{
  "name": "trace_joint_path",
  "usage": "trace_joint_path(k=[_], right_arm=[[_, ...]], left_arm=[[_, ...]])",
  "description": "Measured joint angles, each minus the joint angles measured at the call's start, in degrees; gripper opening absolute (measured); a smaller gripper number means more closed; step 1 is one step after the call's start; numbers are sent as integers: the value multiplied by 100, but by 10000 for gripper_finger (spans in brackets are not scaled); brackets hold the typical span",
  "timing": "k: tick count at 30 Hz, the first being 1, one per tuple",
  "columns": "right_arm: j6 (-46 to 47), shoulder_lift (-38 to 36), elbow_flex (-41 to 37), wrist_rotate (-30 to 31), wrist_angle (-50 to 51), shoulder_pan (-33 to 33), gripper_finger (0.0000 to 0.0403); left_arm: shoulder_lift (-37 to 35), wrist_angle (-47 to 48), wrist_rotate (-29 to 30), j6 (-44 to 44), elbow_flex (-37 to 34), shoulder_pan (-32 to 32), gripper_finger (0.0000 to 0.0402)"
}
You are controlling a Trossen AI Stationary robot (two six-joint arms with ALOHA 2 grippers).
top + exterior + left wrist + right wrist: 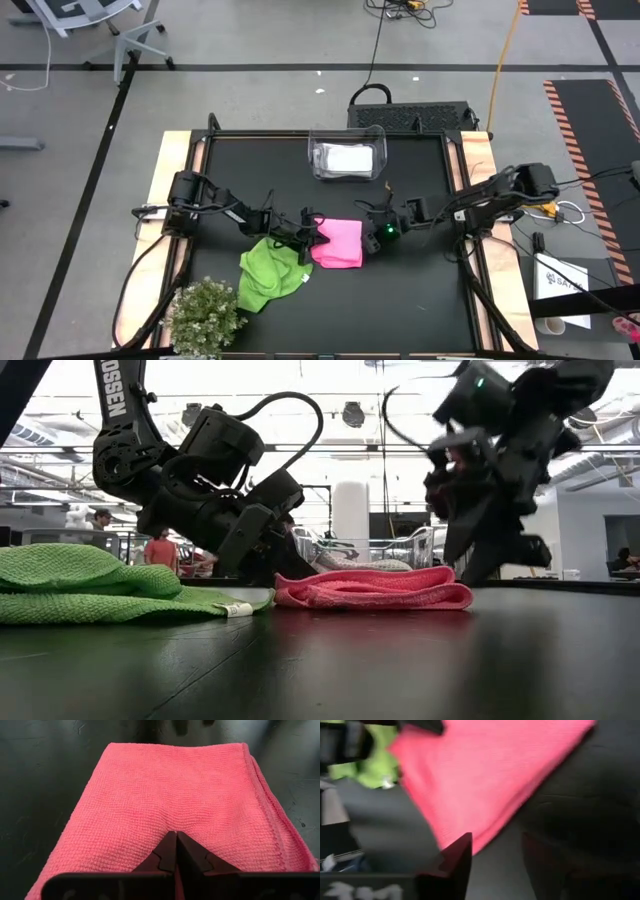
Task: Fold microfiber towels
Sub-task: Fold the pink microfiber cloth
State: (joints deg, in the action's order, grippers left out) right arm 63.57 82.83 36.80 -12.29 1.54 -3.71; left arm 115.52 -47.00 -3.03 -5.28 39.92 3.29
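- the pink towel point(338, 243) is lying flat on the table point(420, 290) near its middle as a neat doubled rectangle, so its fold is looking done or close to it.
- the green towel point(268, 272) is sitting just beside it, toward the left arm's side, loosely bunched and lumpy; that one is looking unfolded, so it is likely waiting its turn.
- something white is resting inside the clear bin point(348, 157) at the far edge of the table; it may be a finished white towel, but the pictures are not settling how many are in there or how well they are folded.
- the left gripper point(176, 851) is sitting low over the near edge of the pink towel with its fingers pressed together; whether any cloth is caught between them is not showing.
- the right gripper point(377, 228) is hanging just beside the pink towel's other edge, lifted off the table; its wrist view is smeared, its fingers seem spread with nothing between them.
- the plant point(204, 316) is standing at the near left corner, clear of the work.
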Motion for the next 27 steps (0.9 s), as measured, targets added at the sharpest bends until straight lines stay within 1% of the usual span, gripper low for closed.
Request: trace_joint_path(k=[4, 7, 12, 15, 18, 21, 24, 27], right_arm=[[2, 417, 0, -22, -123, 150, 199], [17, 624, 16, -178, -457, 262, 221], [-111, 797, 11, -298, -1021, 430, 236], [-261, 808, 9, -305, -1043, 483, 237], [-319, 809, 9, -267, -1035, 485, 235], [-283, 856, 9, -100, -1032, 481, 227], [-274, 958, 11, -28, -1052, 482, 212], [-181, 1063, 15, 7, -1067, 485, 186]], left_arm=[[0, -6, 0, 0, 0, 0, 8], [0, -9, 2, -11, 0, 0, 3], [-2, -25, 2, -35, 0, 0, 18], [-2, -27, 4, -35, 0, 0, 17], [-2, -31, 4, -35, 0, 0, 6], [-2, -31, 4, -46, 0, 0, 4], [-2, -33, 4, -52, 2, 0, 14], [-2, -65, 9, -113, 2, 0, 22]])
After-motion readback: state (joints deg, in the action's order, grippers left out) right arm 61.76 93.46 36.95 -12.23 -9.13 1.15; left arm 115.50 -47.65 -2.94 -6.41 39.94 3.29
